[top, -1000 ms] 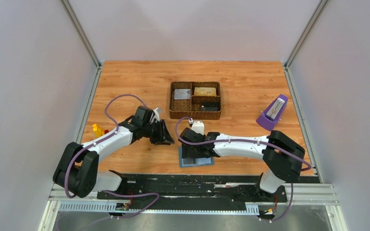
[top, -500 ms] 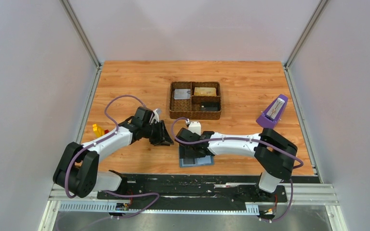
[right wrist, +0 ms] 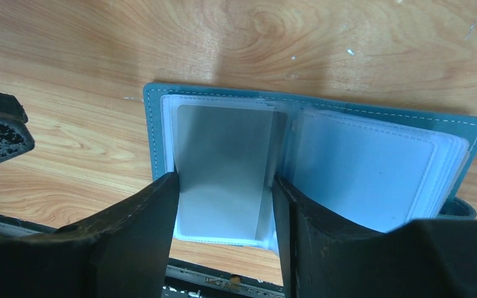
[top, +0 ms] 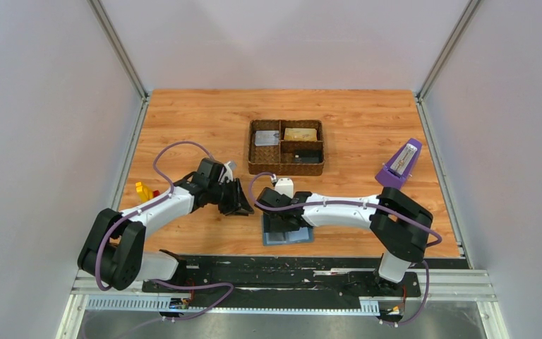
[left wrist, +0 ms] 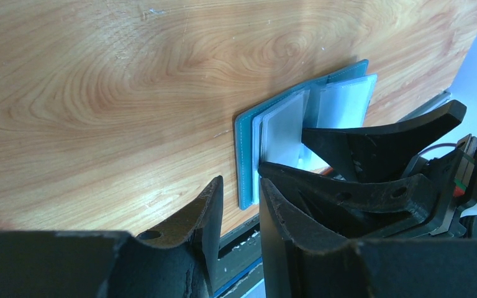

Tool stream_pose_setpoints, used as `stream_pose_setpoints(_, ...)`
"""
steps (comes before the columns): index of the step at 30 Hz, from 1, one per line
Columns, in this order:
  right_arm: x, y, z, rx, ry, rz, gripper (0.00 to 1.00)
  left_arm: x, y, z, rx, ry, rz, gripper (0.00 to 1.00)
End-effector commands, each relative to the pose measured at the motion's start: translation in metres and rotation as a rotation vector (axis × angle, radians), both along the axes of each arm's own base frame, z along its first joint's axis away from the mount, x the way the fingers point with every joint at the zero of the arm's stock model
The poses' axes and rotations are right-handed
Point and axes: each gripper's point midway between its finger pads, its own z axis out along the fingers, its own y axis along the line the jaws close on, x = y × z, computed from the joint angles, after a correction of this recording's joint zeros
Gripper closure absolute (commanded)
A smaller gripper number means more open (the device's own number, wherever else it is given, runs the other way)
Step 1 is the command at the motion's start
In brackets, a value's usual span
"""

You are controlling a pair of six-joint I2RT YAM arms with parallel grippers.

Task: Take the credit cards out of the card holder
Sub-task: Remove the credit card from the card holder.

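The counter (top: 183, 120) has wide bare wood along its far edge and on its left side. A brown woven tray (top: 286, 169) sits mid-counter, and a purple metronome (top: 400, 166) stands near the right edge. The card holder (right wrist: 372, 167) lies open and flat, close to the near edge. In its left page sits a grey credit card (right wrist: 223, 161). The right pincer (right wrist: 225, 180) stands with jaws apart astride that card, tips at its two long edges; whether they pinch it cannot be told. The left pincer (left wrist: 241, 183), with only a narrow gap between its jaws and nothing in it, hangs over bare wood just beside the holder's left edge.
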Motion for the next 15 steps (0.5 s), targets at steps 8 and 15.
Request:
stream_pose_setpoints(8,0.000,0.006,0.010,0.065,-0.028,0.002,0.51,0.003,-0.011,0.012,-0.086,-0.049,-0.043,0.64)
stream_pose_setpoints(15,0.002,0.008,0.017,0.108,-0.049,0.007,0.53,0.000,-0.029,0.027,-0.213,-0.070,-0.110,0.65)
